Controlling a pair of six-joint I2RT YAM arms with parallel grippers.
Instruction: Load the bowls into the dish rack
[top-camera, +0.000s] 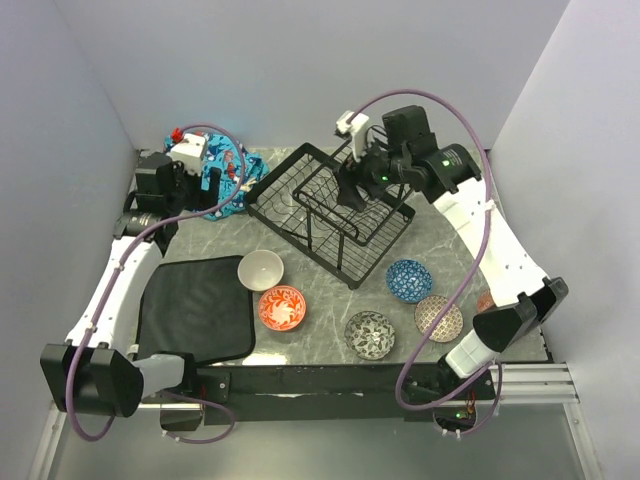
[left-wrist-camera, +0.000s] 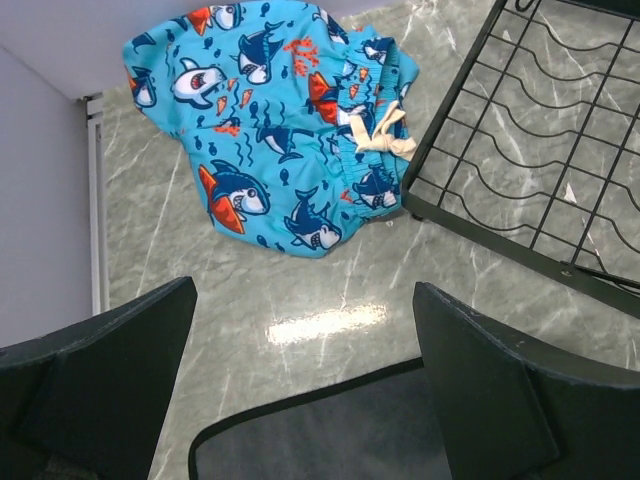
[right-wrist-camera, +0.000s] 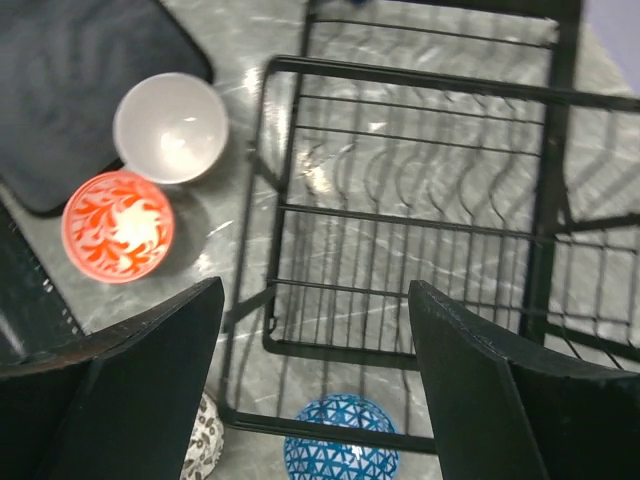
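Bowls (top-camera: 369, 334) sit on the table (top-camera: 430, 245) by the rack (top-camera: 330, 215). Both grippers are wide open with nothing in them.
The top view shows the bowls in a bent row in front of the rack, and only this view shows the dotted bowl (top-camera: 438, 317). The right gripper (right-wrist-camera: 315, 395) hangs over the rack, and its camera sees the white bowl (right-wrist-camera: 170, 127), red bowl (right-wrist-camera: 117, 226) and blue bowl (right-wrist-camera: 340, 440). The left gripper (left-wrist-camera: 305, 400) hangs near the shark cloth (left-wrist-camera: 280, 120), a rack corner and the mat (left-wrist-camera: 320, 435).
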